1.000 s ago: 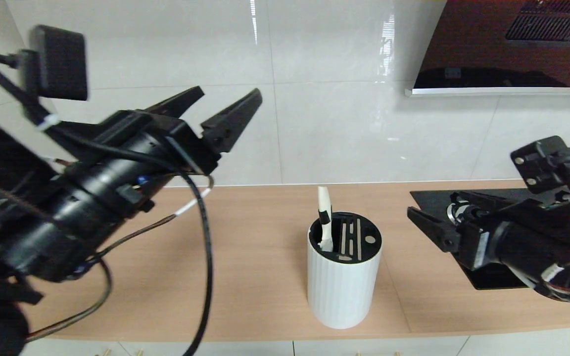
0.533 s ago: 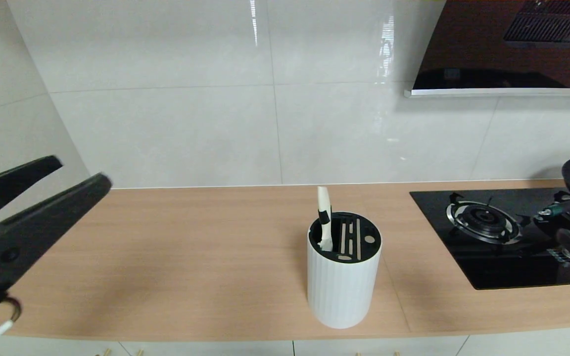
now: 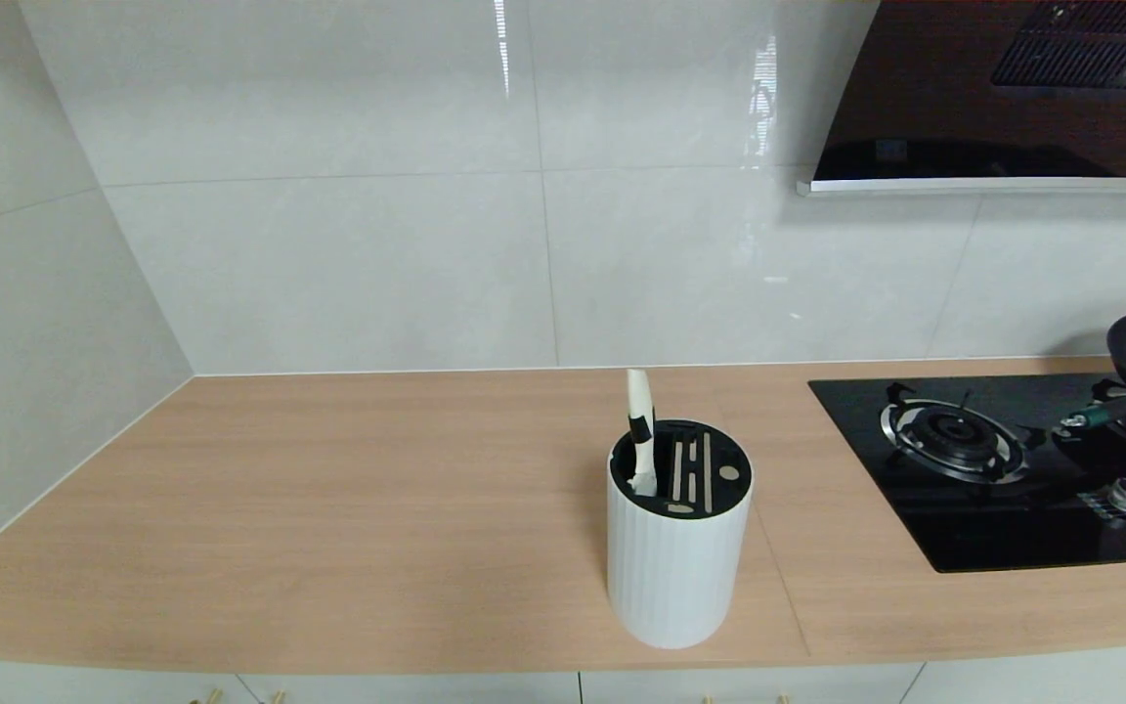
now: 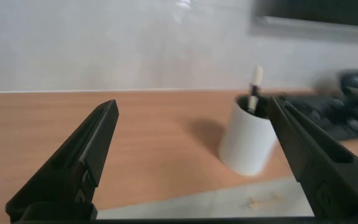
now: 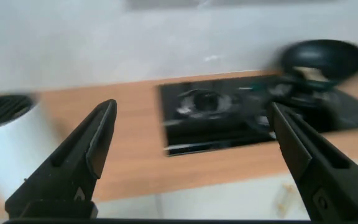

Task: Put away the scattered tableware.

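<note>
- since the white utensil stands upright in the holder, you may judge it stowed.
- left gripper, right gripper: spread wide, empty, likely awaiting your next pick.

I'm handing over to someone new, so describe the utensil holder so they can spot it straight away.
On the long wooden countertop, look just left of the black hob. The utensil holder is the upright white ribbed cylinder near the front edge, with a black slotted top and one white handle sticking out of it.
</note>
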`<state>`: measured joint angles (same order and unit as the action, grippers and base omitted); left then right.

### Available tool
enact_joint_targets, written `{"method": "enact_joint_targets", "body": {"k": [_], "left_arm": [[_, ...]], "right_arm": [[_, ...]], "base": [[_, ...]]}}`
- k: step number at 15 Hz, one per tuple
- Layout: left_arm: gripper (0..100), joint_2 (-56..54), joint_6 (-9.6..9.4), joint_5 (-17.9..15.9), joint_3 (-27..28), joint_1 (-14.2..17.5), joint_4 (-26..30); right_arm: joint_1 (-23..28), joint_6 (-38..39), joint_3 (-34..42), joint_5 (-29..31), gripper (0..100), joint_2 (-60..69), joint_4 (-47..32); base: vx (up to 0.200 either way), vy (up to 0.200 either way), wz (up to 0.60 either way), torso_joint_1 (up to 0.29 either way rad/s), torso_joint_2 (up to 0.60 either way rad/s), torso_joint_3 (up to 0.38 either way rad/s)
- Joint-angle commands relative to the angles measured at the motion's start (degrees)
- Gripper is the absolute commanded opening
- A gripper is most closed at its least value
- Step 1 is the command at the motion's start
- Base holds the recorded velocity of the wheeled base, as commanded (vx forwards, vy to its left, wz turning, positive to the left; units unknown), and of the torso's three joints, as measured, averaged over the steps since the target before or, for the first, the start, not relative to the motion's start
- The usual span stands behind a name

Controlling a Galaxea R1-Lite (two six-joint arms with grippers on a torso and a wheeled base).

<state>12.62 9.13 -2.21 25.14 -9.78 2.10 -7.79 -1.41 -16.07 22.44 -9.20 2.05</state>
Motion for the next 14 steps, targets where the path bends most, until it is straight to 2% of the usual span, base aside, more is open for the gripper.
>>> {"method": "enact_joint_targets", "body": {"k": [1, 3, 4, 6, 7, 8, 9, 10, 11, 13, 14], "left_arm": [[100, -7.6, 0.1, 0.0, -1.8, 6.3, 0.5], [100, -10.2, 0.01, -0.5, -2.0, 9.1, 0.6], [100, -11.3, 0.01, -0.5, -3.2, 10.4, 0.5], [100, -11.3, -0.43, 1.9, -6.1, 10.4, 0.3], [100, -12.1, -3.33, 2.3, -11.5, 10.4, 0.1], [100, -12.4, -5.7, 2.7, -14.3, 10.3, -0.4], [100, -12.4, -5.7, 2.7, -14.3, 10.3, -0.4], [100, -12.4, -9.48, 4.7, -24.6, 10.2, -8.2], [100, -12.4, -10.98, 5.8, -25.1, 10.2, -5.3], [100, -12.4, -10.62, 7.5, -24.8, 10.2, -2.8], [100, -12.4, -10.62, 5.7, -25.0, 10.2, -2.3]], "right_arm": [[5.9, -0.1, 1.3, -0.5, 100, 5.2, -0.3], [7.8, -1.2, 3.0, -3.5, 100, 9.2, -2.1], [7.9, -1.4, 4.7, -2.8, 100, 9.2, -1.6], [7.9, -1.8, 8.4, -2.3, 100, 9.2, -0.4], [7.9, -2.1, 13.2, -2.4, 100, 9.2, 1.6], [7.9, -2.0, 15.5, -2.7, 100, 9.2, 4.4], [7.9, -2.0, 15.5, -2.7, 100, 9.2, 4.4], [7.9, -1.1, 16.1, -5.7, 100, 9.2, 3.8], [7.9, -1.1, 16.1, -7.5, 100, 9.2, 2.1], [7.9, -1.0, 16.1, -9.5, 100, 9.2, 1.3], [7.9, -0.8, 16.1, -10.2, 100, 9.1, 1.3]], "base": [[0.0, 0.0, 0.0, 0.0, 0.0, 0.0], [0.0, 0.0, 0.0, 0.0, 0.0, 0.0], [0.0, 0.0, 0.0, 0.0, 0.0, 0.0], [0.0, 0.0, 0.0, 0.0, 0.0, 0.0], [0.0, 0.0, 0.0, 0.0, 0.0, 0.0], [0.0, 0.0, 0.0, 0.0, 0.0, 0.0], [0.0, 0.0, 0.0, 0.0, 0.0, 0.0], [0.0, 0.0, 0.0, 0.0, 0.0, 0.0], [0.0, 0.0, 0.0, 0.0, 0.0, 0.0], [0.0, 0.0, 0.0, 0.0, 0.0, 0.0], [0.0, 0.0, 0.0, 0.0, 0.0, 0.0]]}}
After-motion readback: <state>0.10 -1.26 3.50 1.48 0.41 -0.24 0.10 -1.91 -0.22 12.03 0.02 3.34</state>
